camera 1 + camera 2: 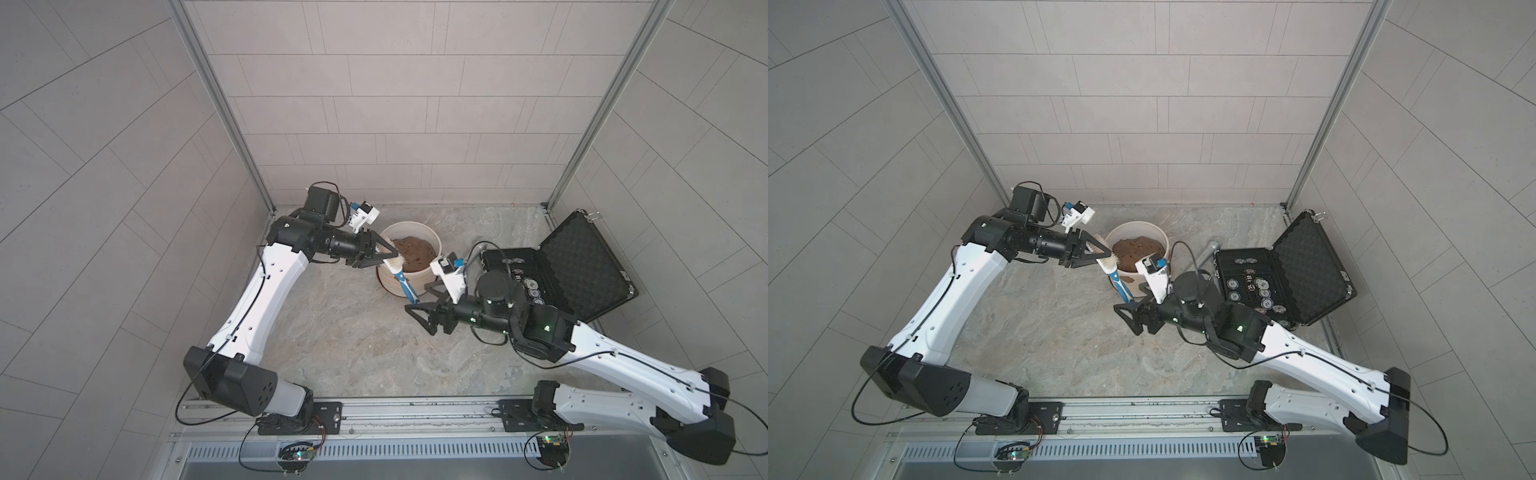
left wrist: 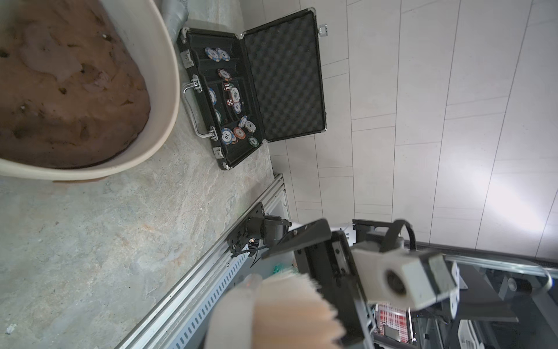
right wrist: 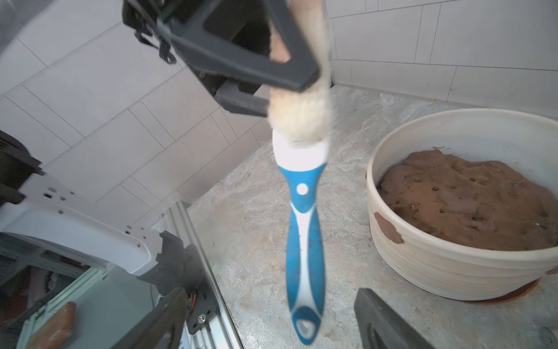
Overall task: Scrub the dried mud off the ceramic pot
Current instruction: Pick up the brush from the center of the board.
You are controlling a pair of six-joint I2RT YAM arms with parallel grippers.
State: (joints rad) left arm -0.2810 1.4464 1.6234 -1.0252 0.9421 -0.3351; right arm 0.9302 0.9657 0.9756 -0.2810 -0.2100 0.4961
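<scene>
Nearest the rail, the right tool (image 1: 417, 298) is seen with its jaws spread wide and nothing between them. It is set low over the bench (image 1: 332, 340), just beside the lower end of the scrub brush (image 1: 405, 284). The brush is hung handle-down, its blue and white handle (image 3: 305, 241) free in the air and its pale bristle head uppermost. That bristle head is clamped in the narrowed jaws of the left tool (image 1: 388, 258), which is reached in from the side at the level of the pot's rim.

Just beyond the brush the ceramic pot (image 3: 437, 266) is stood upright on its reddish-brown saucer (image 3: 519, 291), with a brown soil mound (image 3: 471, 205) heaped inside. A patch of dried mud (image 3: 389, 231) is stuck on the ribbed outer wall on the side turned toward the brush. In the right wrist view a strip of bare bench is seen between handle and wall, so the patch is touched by neither tool nor bristles. A second patch is cut off at the picture's edge.

Farther back, a grey metal cylinder (image 1: 1210, 249) is laid beside an open case (image 1: 582, 257) holding poker chips (image 2: 238, 133).
</scene>
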